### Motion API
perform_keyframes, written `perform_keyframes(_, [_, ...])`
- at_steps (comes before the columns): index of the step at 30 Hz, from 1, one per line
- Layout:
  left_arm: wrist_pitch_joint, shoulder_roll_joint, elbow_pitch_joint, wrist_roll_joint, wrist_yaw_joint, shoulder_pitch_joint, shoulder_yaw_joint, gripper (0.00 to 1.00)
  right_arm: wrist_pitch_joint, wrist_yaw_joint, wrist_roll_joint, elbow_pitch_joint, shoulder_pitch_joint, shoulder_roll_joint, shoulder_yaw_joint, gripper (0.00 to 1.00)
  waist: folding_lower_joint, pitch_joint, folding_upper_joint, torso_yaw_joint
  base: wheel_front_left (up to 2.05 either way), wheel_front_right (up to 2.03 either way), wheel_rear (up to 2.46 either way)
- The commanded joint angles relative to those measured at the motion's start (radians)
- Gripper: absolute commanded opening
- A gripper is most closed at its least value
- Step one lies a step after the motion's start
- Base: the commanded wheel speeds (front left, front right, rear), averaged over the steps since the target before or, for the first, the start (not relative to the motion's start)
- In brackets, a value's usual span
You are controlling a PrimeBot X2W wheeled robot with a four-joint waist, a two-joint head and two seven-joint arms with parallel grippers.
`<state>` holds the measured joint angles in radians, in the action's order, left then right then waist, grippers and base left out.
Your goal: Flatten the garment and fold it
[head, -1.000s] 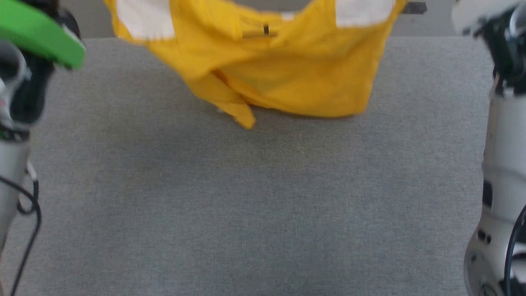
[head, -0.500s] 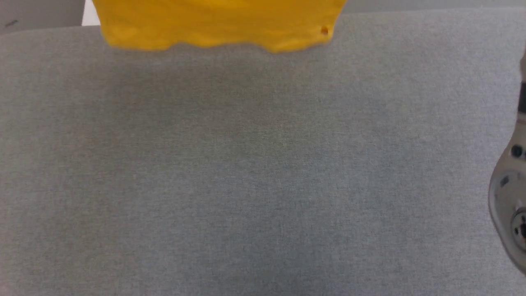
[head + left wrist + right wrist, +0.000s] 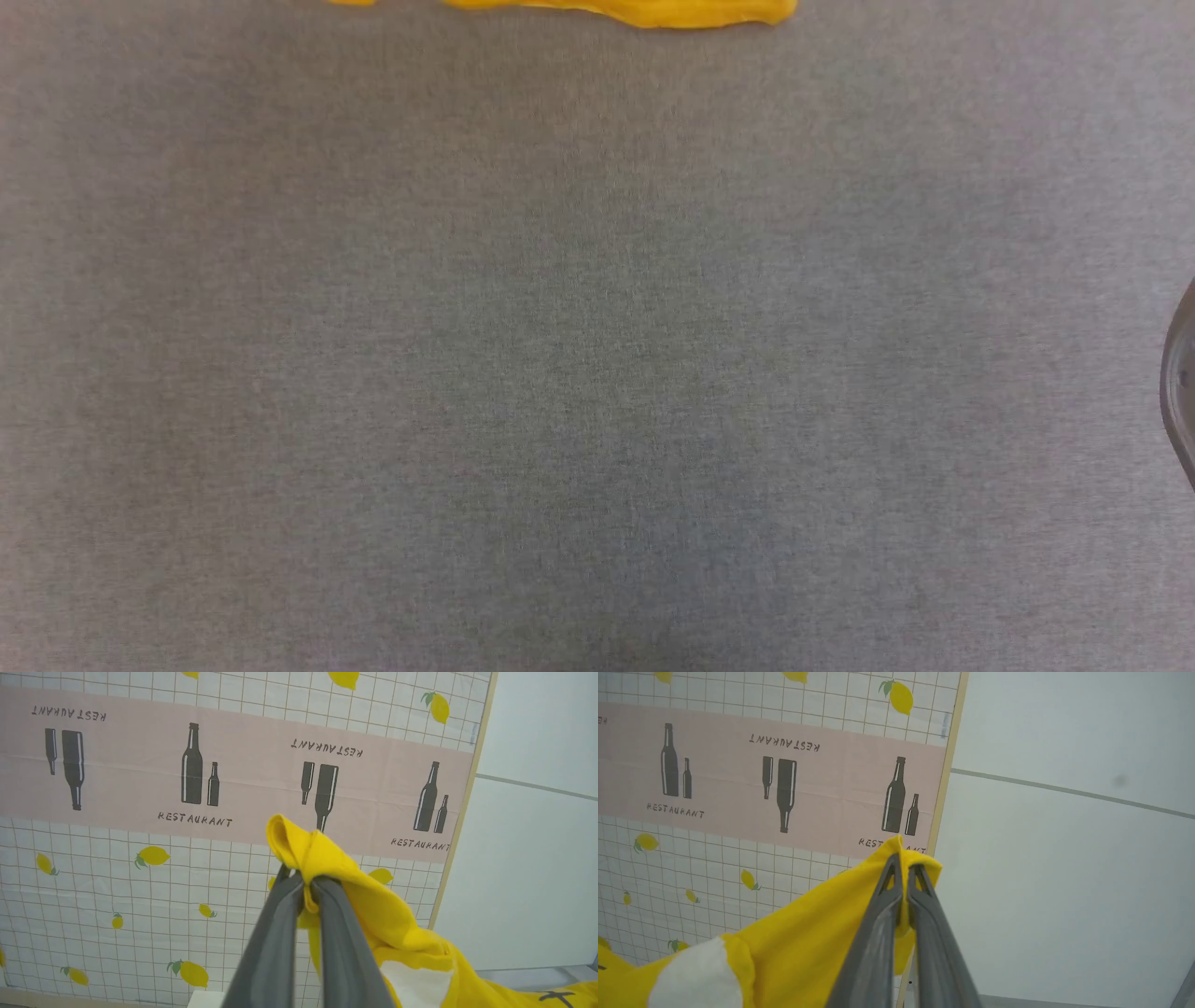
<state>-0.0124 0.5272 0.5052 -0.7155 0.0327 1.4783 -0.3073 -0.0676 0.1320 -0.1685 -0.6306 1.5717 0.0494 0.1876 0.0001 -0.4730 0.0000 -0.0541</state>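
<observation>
Left claw (image 3: 306, 884) and right claw (image 3: 903, 865) each pinch shut on a bunched edge of the shirt (image 3: 808, 938), which sags between and below them over the table (image 3: 597, 373), so either thin bite may slip, dropping a corner into creases.

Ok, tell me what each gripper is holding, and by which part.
Both hold the garment: the left gripper pinches a bunched fold of its edge, the right gripper another. Whether hem, shoulder or sleeve cannot be told.
</observation>
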Motion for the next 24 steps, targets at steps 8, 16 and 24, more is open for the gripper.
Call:
perform_keyframes(8, [-0.137,-0.005,0.084,-0.043,-0.058,0.061,0.056,0.00,0.051,-0.001,-0.087,0.028,0.039,0.001,-0.014,0.00,-0.0001,-0.101,0.0000,0.028,0.00,0.00,0.00])
perform_keyframes(16, [-0.123,0.013,0.127,-0.097,-0.138,-0.007,0.038,0.00,0.031,-0.001,-0.111,0.064,-0.022,0.001,-0.038,0.00,-0.0001,-0.112,0.0000,0.061,0.00,0.00,0.00])
perform_keyframes(24, [-0.019,0.060,0.062,-0.207,-0.161,-0.185,0.007,0.00,-0.047,-0.001,-0.026,0.101,-0.163,0.001,-0.088,0.00,-0.0001,-0.040,0.0000,0.078,0.00,0.00,0.00])
